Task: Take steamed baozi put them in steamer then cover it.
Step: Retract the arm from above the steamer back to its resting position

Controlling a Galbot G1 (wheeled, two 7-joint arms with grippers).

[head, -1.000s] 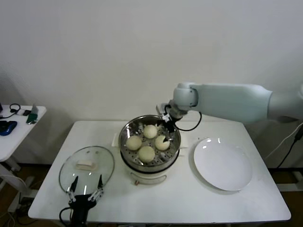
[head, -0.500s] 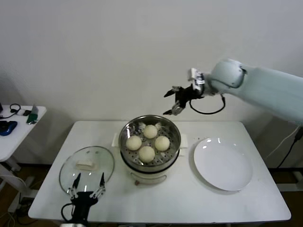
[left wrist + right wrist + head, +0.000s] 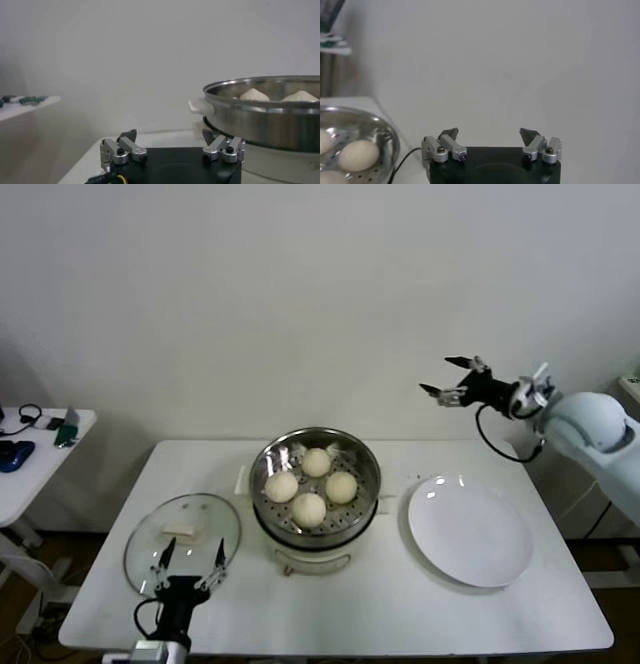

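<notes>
Four buns sat in the steamer, lid flat on the tabletop — bar handle crosswise, just beyond the spread left gripper, right gripper spread too — high, well apart.

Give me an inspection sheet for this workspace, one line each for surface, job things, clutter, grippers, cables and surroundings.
Surface: white table.
Job's things: four steamed baozi in the steamer; cover flat on the table, left of it, not on.
Clutter: empty white plate right of the steamer.
Grippers: left gripper open at the cover's near edge; right gripper open, raised above the plate.
Cables: black cable looped on the right wrist.
Surroundings: side table with small items, plain wall.
</notes>
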